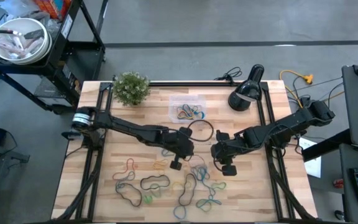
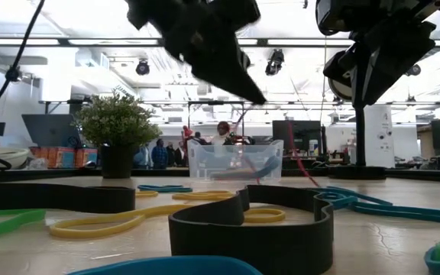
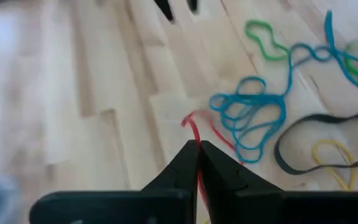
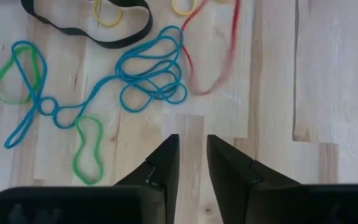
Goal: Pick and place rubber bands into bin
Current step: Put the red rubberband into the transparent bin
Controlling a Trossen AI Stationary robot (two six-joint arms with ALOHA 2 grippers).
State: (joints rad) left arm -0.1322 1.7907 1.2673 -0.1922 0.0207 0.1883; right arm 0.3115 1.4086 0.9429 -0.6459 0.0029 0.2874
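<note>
Red rubber band [image 3: 194, 134], blue tangle [image 3: 250, 115]

The high view looks straight down on the whole wooden table [image 1: 104, 186]. The low view sits at tabletop level, very near the closest rubber bands [image 2: 250, 221], facing the room. The 2 wrist views look closely down on the boards; both share a tangled blue band [image 3: 250, 115] and a red band [image 4: 219, 59].

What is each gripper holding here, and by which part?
The left gripper pinches a red rubber band at one end of its loop. The right gripper holds nothing.
</note>
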